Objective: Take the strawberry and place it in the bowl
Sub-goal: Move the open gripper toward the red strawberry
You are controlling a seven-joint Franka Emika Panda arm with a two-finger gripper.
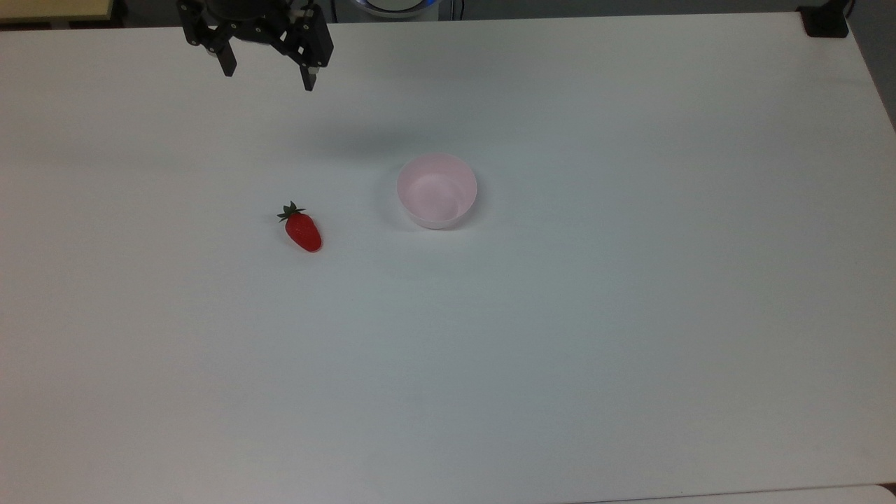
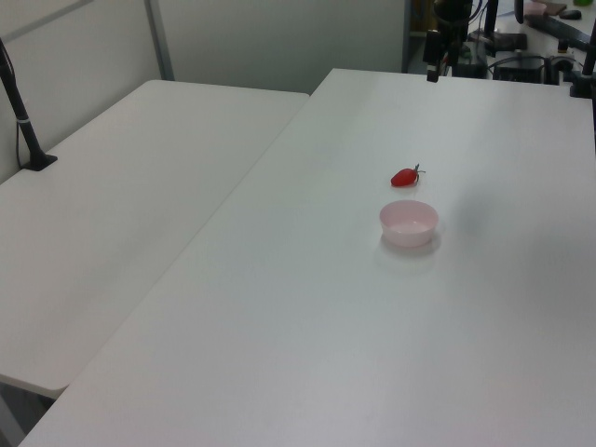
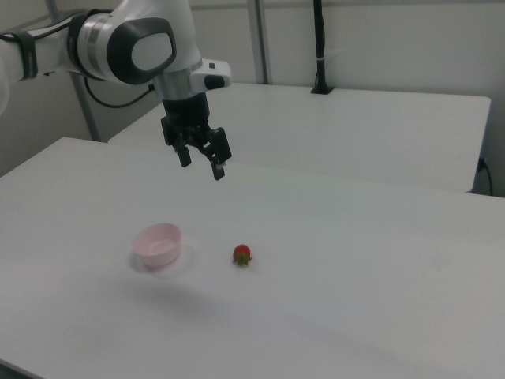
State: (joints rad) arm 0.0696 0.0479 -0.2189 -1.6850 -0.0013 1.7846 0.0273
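1. A red toy strawberry (image 1: 303, 230) lies on its side on the white tabletop (image 1: 560, 336), well in from every edge, its green leafy cap turned toward the far edge and the top view's left.
2. A pale pink bowl (image 1: 437, 190) stands upright on the tabletop, near the strawberry but clearly apart from it, on the top view's right of the fruit. Nothing lies in it.
3. In the right view the order is reversed: the bowl (image 3: 158, 243) sits on the right view's left and the strawberry (image 3: 241, 254) on the right view's right, with bare tabletop between them.
4. The robot arm's black gripper (image 1: 268, 78) hangs in the air near the far edge of the tabletop, toward the top view's left corner, its jaws spread wide and holding nothing.
5. The right view shows the gripper (image 3: 201, 167) pointing downward, raised well above the tabletop, higher than both the bowl and the strawberry and touching neither.
6. The white and grey arm (image 3: 118, 46) reaches in from the right view's upper left.
7. In the left view the strawberry (image 2: 405, 176) lies just beyond the bowl (image 2: 408, 223), and the gripper (image 2: 434, 65) is seen at the far edge of the tabletop.
8. A second white table (image 2: 112, 214) stands alongside, on the left view's left, with a black post (image 2: 20, 116) fixed on it.
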